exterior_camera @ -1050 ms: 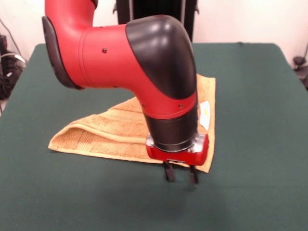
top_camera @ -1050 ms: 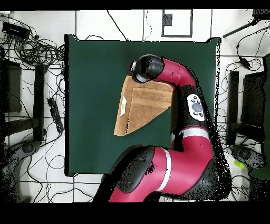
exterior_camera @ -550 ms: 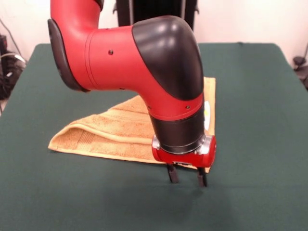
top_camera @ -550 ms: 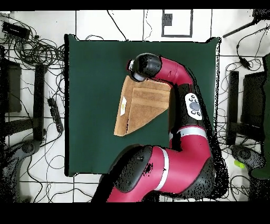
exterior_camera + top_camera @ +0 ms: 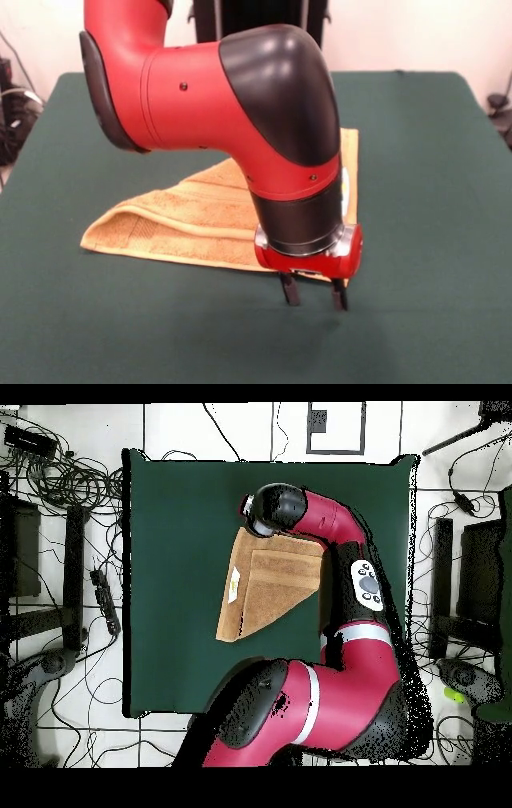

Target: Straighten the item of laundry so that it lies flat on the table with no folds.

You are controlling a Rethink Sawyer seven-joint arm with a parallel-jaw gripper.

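The item of laundry, an orange-tan towel (image 5: 188,220) (image 5: 265,584), lies on the green table (image 5: 416,160) (image 5: 170,584) folded over on a diagonal into a triangle. Its white-and-yellow label (image 5: 234,588) shows near one edge. My gripper (image 5: 314,292) stands open just past the towel's near corner, its two dark fingers pointing down with only green cloth between them. The tips are low over the table; contact cannot be judged. In the overhead view the arm's black wrist (image 5: 273,508) hides the gripper at the towel's top corner.
The red arm (image 5: 216,96) hangs over the towel's right side and hides part of it. Cables and equipment (image 5: 60,474) lie on the floor around the table. A black frame stands behind the table's far edge (image 5: 256,24).
The gripper has moved a little right, still just off the towel's edge, and sits at about the same height. The towel has not moved.
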